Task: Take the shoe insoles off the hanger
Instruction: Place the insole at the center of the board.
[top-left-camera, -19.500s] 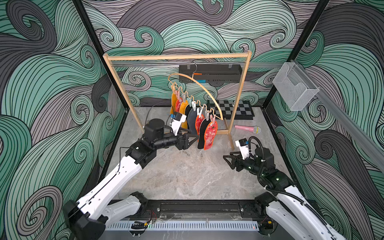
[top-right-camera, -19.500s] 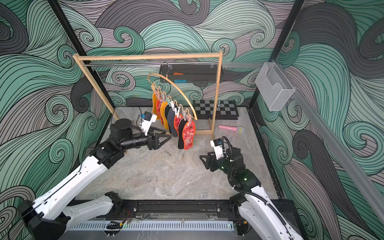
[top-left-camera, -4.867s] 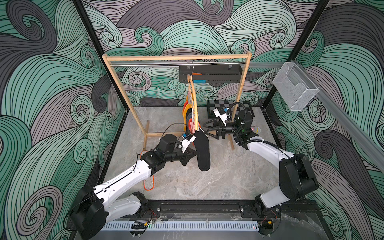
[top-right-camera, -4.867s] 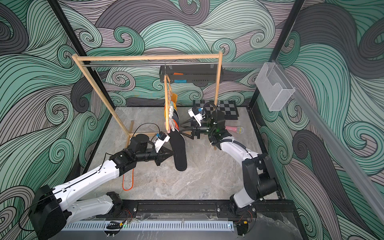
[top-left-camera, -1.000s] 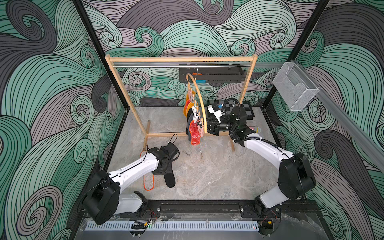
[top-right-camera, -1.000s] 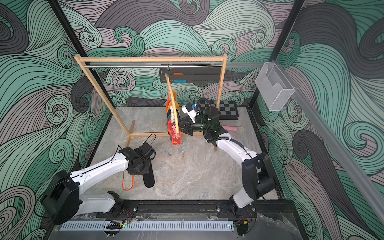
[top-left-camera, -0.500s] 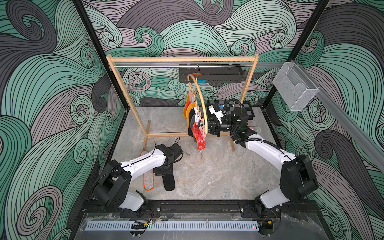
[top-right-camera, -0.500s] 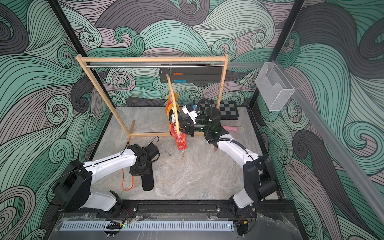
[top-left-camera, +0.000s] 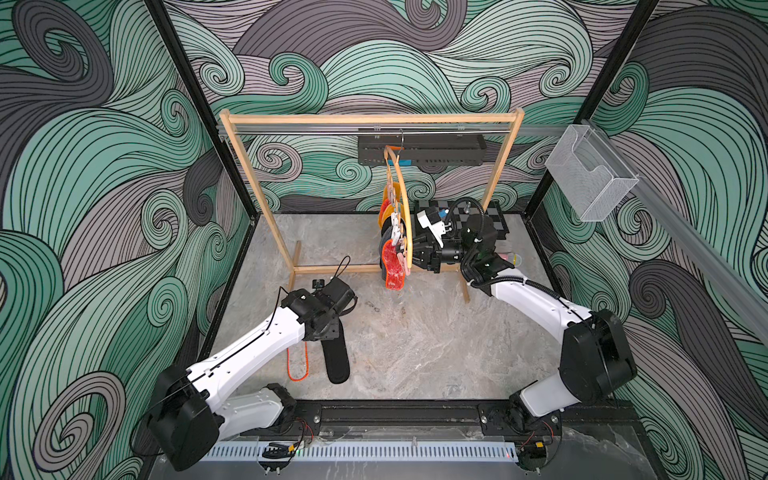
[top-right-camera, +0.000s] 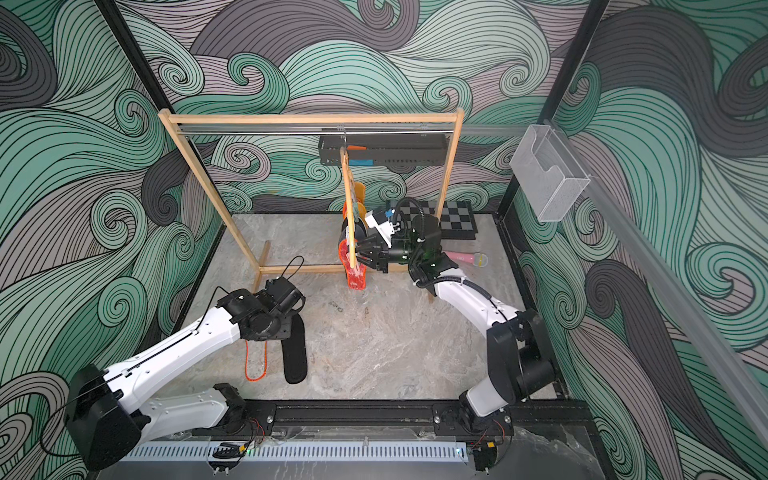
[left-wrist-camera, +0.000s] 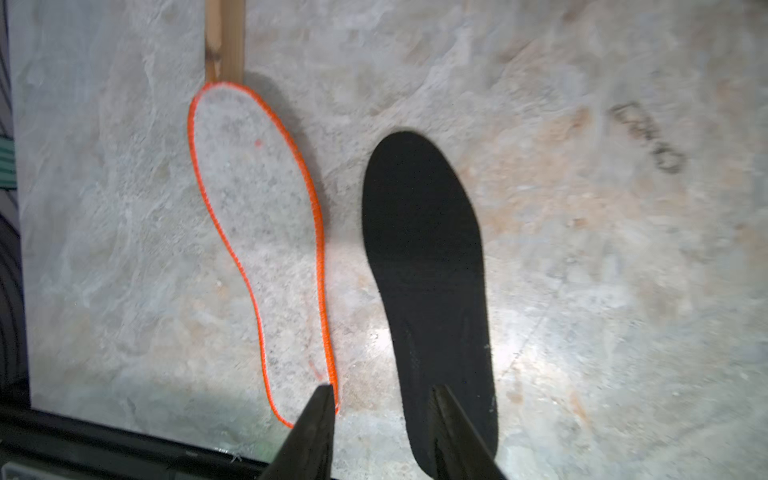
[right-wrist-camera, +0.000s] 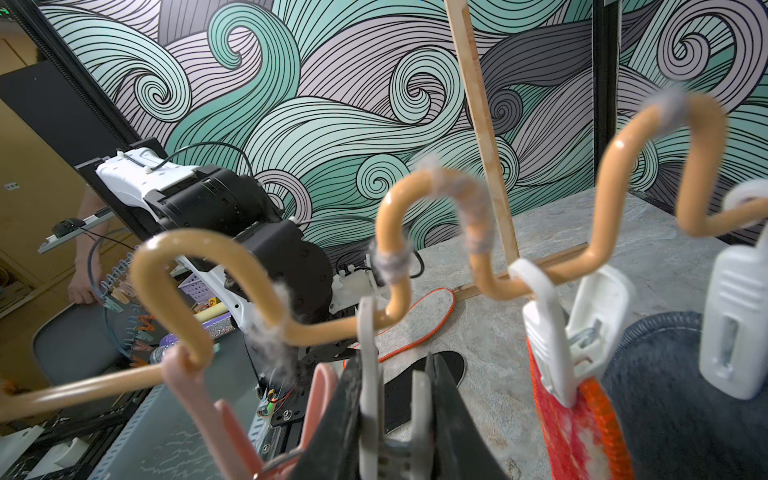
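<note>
Taking stock from left to right: two of the shoe insoles are found lying flat on the bench (top-left-camera: 436, 353), well apart from the hanger. These are a pale insole (left-wrist-camera: 257, 232) with orange edging and, just beside it, a black insole (left-wrist-camera: 424, 257). The left tool (left-wrist-camera: 382, 390) is seen over the narrower end of the black insole, its jaws parted and nothing between them, so that pad is judged released. Further right, the hanger (top-left-camera: 409, 237) is hung by its hook from the rail of the wooden rack (top-left-camera: 370, 119), and the rest of the stock is pegged to it. A red-white mottled insole (right-wrist-camera: 577, 428) is at the near end, a dark grey insole (right-wrist-camera: 673, 374) next to it, and mustard yellow insoles (top-right-camera: 360, 192) are toward the rear. The exact number cannot be told, as the pads overlap. The right tool (right-wrist-camera: 392, 399) is clenched on a white peg (right-wrist-camera: 368, 340) of the wavy bar. No pad is seen in that peg or in the pink peg (right-wrist-camera: 187, 374) beside it. The task is judged begun but mostly outstanding: two are off, and the larger share is yet to be unpegged.
</note>
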